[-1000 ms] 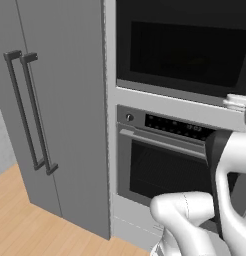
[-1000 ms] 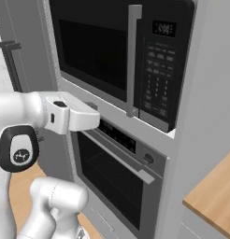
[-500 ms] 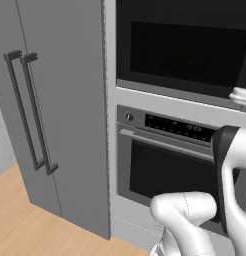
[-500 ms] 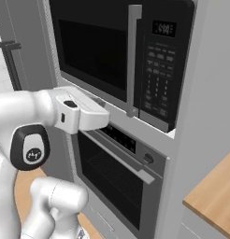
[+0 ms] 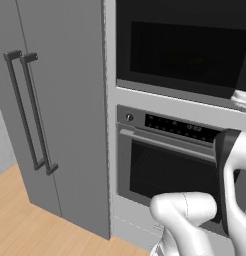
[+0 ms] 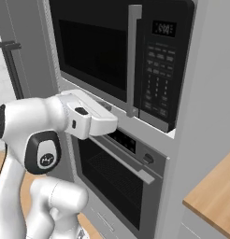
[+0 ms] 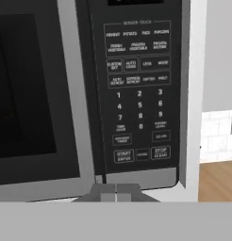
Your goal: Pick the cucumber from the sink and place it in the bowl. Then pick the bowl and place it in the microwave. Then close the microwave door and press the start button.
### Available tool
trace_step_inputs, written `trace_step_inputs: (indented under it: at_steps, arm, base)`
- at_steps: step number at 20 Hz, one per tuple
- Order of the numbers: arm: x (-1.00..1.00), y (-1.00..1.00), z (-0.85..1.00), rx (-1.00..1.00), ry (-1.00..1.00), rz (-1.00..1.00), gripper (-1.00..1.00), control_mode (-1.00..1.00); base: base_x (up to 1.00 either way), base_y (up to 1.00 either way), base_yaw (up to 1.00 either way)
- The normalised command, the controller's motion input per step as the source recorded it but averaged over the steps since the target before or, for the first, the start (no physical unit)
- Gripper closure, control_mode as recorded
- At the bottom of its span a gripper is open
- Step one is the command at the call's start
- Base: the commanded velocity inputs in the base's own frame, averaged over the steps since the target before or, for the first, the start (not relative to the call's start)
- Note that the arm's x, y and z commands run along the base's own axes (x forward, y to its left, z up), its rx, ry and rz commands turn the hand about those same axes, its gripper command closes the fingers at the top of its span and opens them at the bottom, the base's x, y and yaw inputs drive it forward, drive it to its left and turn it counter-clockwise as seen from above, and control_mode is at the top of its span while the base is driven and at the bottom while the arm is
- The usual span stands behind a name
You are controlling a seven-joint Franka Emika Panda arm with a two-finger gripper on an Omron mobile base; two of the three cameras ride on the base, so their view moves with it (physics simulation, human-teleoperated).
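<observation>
Before the microwave (image 6: 135, 56), its upright door handle (image 6: 132, 60) vertical, the gripper (image 7: 116, 192) jaws are clenched empty.

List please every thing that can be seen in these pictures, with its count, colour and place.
microwave: one, dark, built in above the oven
microwave door: one, dark glass, closed
door handle: one, grey, upright, beside the keypad
keypad: one, black with white labels, right of the door
start button: one, bottom row of the keypad, left
oven: one, steel, below the microwave
tall cabinet: one, grey, two bar handles, left of the oven
wooden counter: one, light brown, far right
fingers: two, shut together, below the keypad
</observation>
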Motion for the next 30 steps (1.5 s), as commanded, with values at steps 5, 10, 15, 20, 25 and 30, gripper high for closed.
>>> trace_step_inputs:
  at_steps: [5,10,15,20,25,30]
  arm:
    - [0.15,-0.15,-0.11,0.01,-0.01,0.02,1.00,-1.00]
    - [0.22,-0.22,0.00,0.02,0.00,0.00,1.00,-1.00]
    - [0.17,-0.32,0.00,0.04,0.00,0.01,1.00,-1.00]
    - [0.21,-0.27,-0.02,0.01,0.00,0.02,1.00,-1.00]
    - [0.18,-0.17,-0.14,0.00,0.00,0.03,1.00,-1.00]
    - [0.11,-0.16,-0.14,0.00,0.00,0.03,1.00,-1.00]
  base:
    - [0.00,0.00,0.00]
    - [0.00,0.00,0.00]
    - [0.00,0.00,0.00]
    - [0.00,0.00,0.00]
    - [0.00,0.00,0.00]
    - [0.00,0.00,0.00]
